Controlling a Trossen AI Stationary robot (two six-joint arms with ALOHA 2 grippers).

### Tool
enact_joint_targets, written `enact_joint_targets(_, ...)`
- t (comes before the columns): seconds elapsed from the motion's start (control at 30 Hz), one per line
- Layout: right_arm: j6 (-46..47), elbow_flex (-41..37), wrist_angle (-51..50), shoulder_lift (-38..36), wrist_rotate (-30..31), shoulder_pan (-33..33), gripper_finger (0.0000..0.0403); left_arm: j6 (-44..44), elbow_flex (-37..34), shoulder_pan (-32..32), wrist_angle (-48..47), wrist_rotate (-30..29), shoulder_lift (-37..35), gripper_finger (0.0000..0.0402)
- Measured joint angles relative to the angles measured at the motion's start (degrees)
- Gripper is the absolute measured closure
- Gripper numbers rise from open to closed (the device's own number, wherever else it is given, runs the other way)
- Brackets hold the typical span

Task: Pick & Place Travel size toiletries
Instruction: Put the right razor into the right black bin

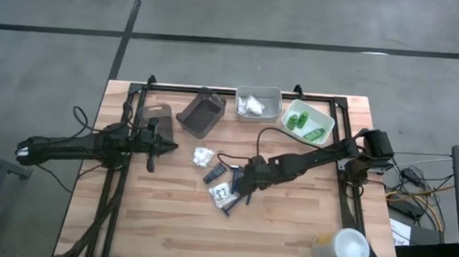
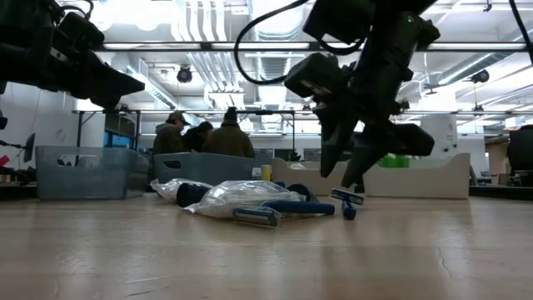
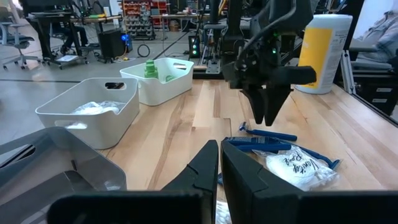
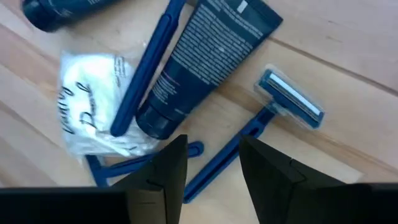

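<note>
My left gripper (image 1: 152,145) is parked over the left side of the table (image 1: 166,229), fingers pressed together, holding nothing, near the dark grey tray (image 1: 201,112). It's just waiting.

Moving right: a white packet (image 1: 202,156) lies on its own, then comes the little pile in the middle of the table: a dark navy tube (image 4: 205,59), another white crinkly packet (image 4: 99,102) and a few blue razors. My right gripper (image 4: 212,163) hangs right above that pile with the fingers apart, and one blue razor (image 4: 249,134) has its handle running between them. Nothing is gripped yet as far as I can tell.

Farther right along the back edge are the light grey tray (image 1: 259,103) with white packets already in it and the white tray (image 1: 308,122) with the green bottles. The big white canister (image 1: 344,247) sits at the front right corner.

What worries me: everything's stacked and crossed. A second razor (image 4: 146,68) lies over the tube and the packet, so closing here could snag a neighbour or drag the whole heap. The razor handle is thin and low on the wood, so I could easily clip the table or have the handle roll out sideways.

Writing: the packet has dark cursive lettering and the tube has small white print, but I can't really read either.
</note>
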Motion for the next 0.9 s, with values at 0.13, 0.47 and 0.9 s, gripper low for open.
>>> enact_joint_targets(0.13, -1.8, 2.89, -6.36, 1.69, 0.02, -0.06, 0.027, 0.0, 0.0, 0.0, -0.05, -0.02, 0.23, 0.0378)
enact_joint_targets(0.47, -2.29, 4.6, -1.21, 5.15, -0.04, -0.26, 0.0291, 0.0, 0.0, 0.0, -0.02, -0.01, 0.31, 0.0378)
enact_joint_targets(0.9, -12.12, -1.19, 1.08, 4.3, -4.99, -0.29, 0.0297, 0.0, 0.0, 0.0, 0.04, -0.02, 0.37, 0.0378)
